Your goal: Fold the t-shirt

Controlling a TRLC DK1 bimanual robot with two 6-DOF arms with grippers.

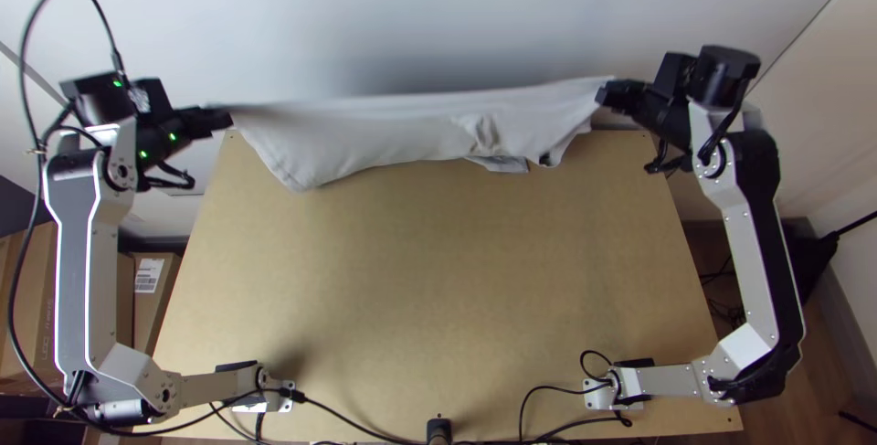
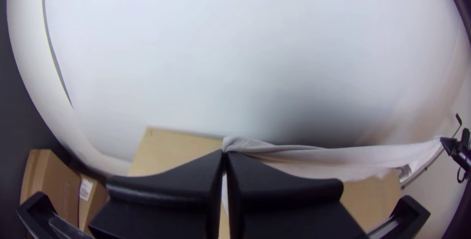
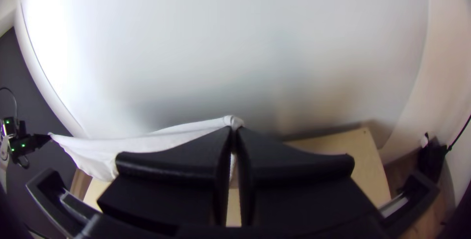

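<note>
Wooden table (image 1: 411,271) below left gripper (image 1: 227,120) and right gripper (image 1: 602,94). Both clenched on pale t-shirt (image 1: 365,134), stretched between them.

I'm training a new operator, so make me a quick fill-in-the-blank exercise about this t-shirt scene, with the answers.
The left end effector and the right end effector grip the t-shirt with their fingers ____, not open.
The t-shirt hangs between them by the ____ edge of the table, not the near one.
The table's light top is made of ____.

Missing words: shut; far; wood.
</note>
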